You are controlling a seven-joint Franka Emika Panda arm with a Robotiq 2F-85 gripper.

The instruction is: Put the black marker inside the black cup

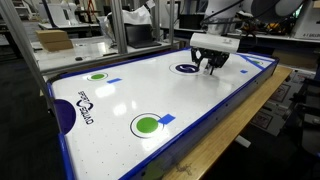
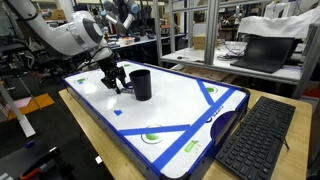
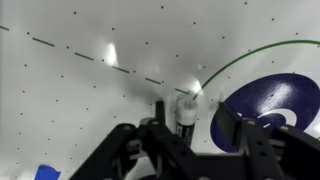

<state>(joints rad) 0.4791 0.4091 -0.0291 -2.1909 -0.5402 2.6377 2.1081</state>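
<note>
Closest, my gripper (image 3: pixel 190 130) straddles the black marker (image 3: pixel 183 108) on the white table (image 3: pixel 80 90), jaws spread, unclenched; the black cup (image 2: pixel 141 84) stands upright just beside me.

A white, blue-edged counter (image 1: pixel 205 105) printed with one green circle (image 1: pixel 146 124), another green circle (image 1: pixel 97 76) and a flat dark-blue circle (image 1: pixel 186 68) sits on a wooden bench (image 1: pixel 235 135), a black keyboard (image 2: pixel 255 140) beside it, a laptop (image 2: pixel 262 50) behind.
</note>
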